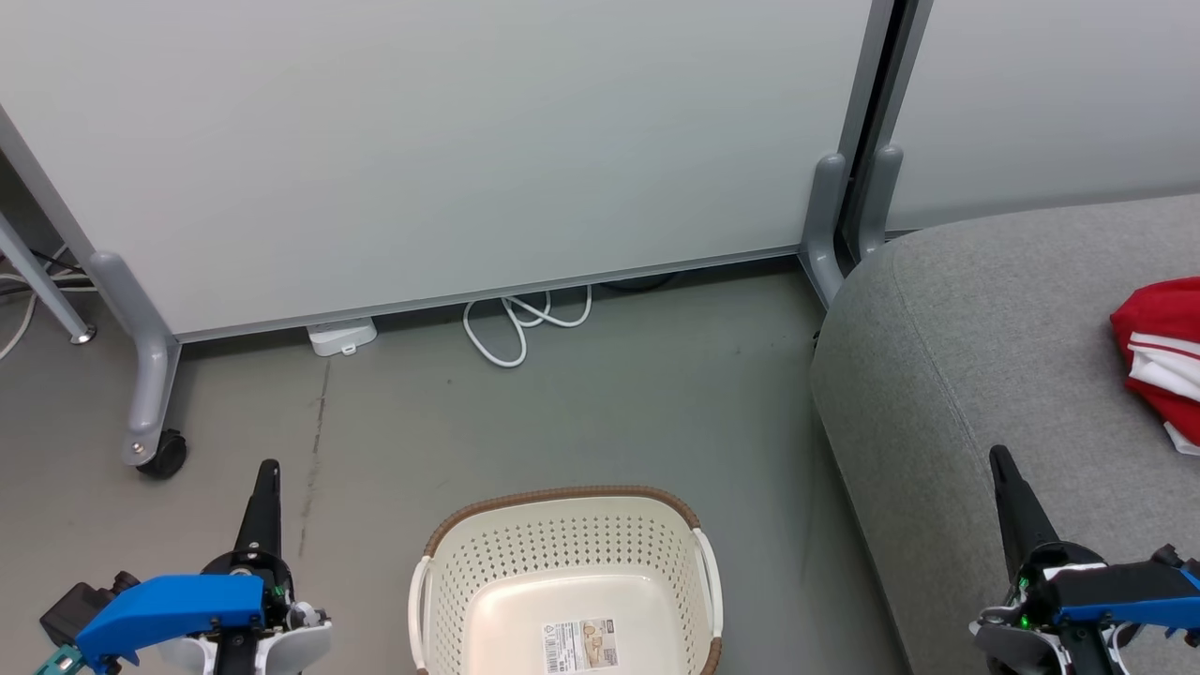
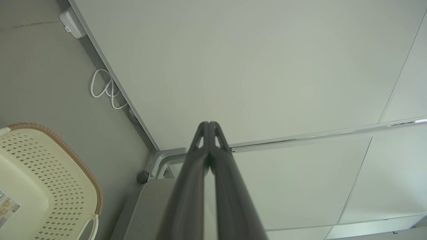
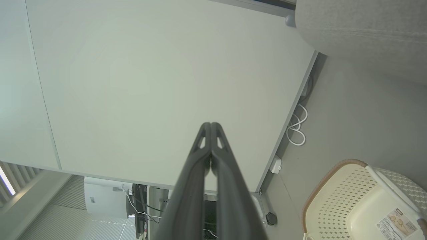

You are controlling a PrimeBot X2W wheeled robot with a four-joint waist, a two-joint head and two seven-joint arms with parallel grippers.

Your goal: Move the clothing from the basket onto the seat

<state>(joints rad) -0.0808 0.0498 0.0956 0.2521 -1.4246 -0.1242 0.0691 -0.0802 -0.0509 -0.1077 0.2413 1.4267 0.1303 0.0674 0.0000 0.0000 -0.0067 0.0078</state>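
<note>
The cream basket (image 1: 562, 562) with a brown rim stands on the floor at the bottom centre of the head view; nothing lies in it, and a barcode sticker shows on its bottom. It also appears in the left wrist view as the basket (image 2: 40, 180) and in the right wrist view as the basket (image 3: 353, 203). Red clothing (image 1: 1162, 356) with white trim lies on the grey seat (image 1: 975, 356) at the right edge. My left gripper (image 1: 269, 466) is shut left of the basket, holding nothing. My right gripper (image 1: 998, 452) is shut above the seat's front, holding nothing.
A pale partition panel (image 1: 450, 150) on castor feet (image 1: 164, 457) closes off the back. A white cable (image 1: 516, 323) and a small white box (image 1: 342, 336) lie on the grey floor at its base. Bare floor separates the basket from the panel.
</note>
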